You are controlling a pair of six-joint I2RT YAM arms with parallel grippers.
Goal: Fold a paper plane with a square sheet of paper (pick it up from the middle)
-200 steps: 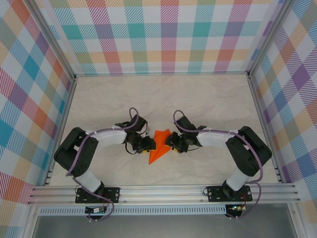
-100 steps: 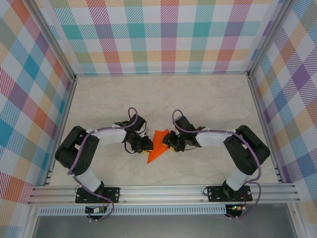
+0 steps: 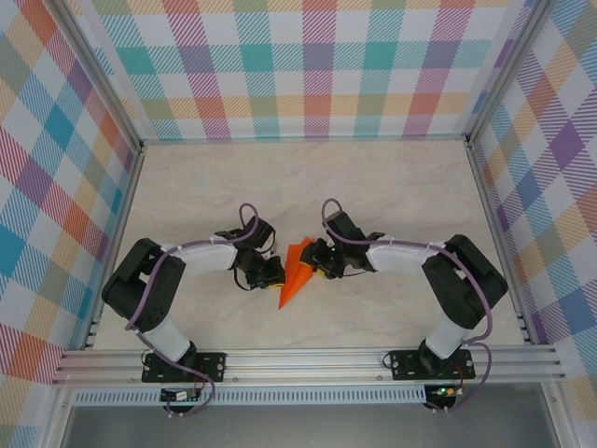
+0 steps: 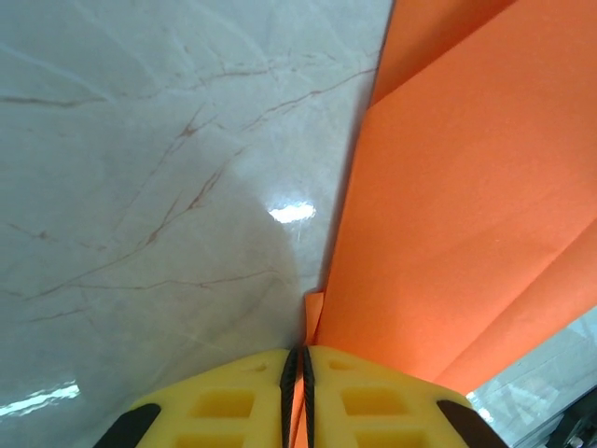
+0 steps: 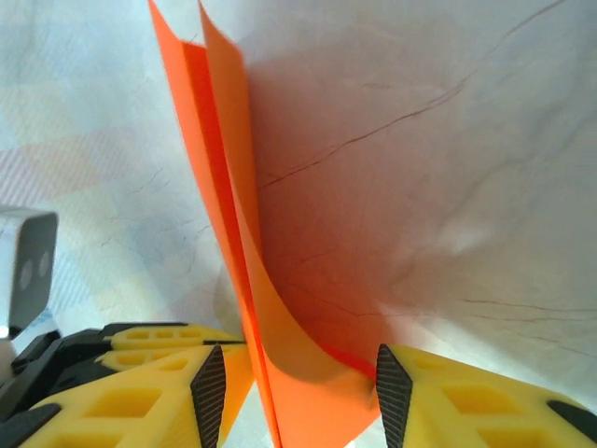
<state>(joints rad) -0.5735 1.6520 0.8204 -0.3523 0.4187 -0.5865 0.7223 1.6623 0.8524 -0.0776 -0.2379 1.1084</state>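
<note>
1. Since a second ago, my right gripper (image 3: 315, 266) has crept to the left, and the orange sheet of paper (image 3: 296, 273) looks narrower from above than it did, with its right side lifted.
2. Top external view: the sheet sits near the middle of the marble table (image 3: 392, 187), a slim pointed shape with its tip aimed at the near edge. My left gripper (image 3: 275, 273) meets its left edge and my right gripper meets its right, the two arms bowed inward from either side. At this size I cannot read the jaws from above.
3. Left wrist view: my left gripper (image 4: 298, 362) is closed to a hairline, with a thin sliver of the sheet's edge pinched between the yellow fingers (image 4: 224, 406). The rest of the sheet (image 4: 457, 224) spreads away to the right in overlapping layers, while bare table (image 4: 140, 140) lies to the left.
4. Right wrist view: my right gripper (image 5: 298, 378) stands with its jaws well apart, the black pads (image 5: 207, 392) on either side of the sheet (image 5: 233, 224) rather than clamping it. The sheet rises on edge between them as upright layers, and one flap curls across to the right-hand pad. It casts a reddish shadow on the table (image 5: 466, 187) behind.
</note>
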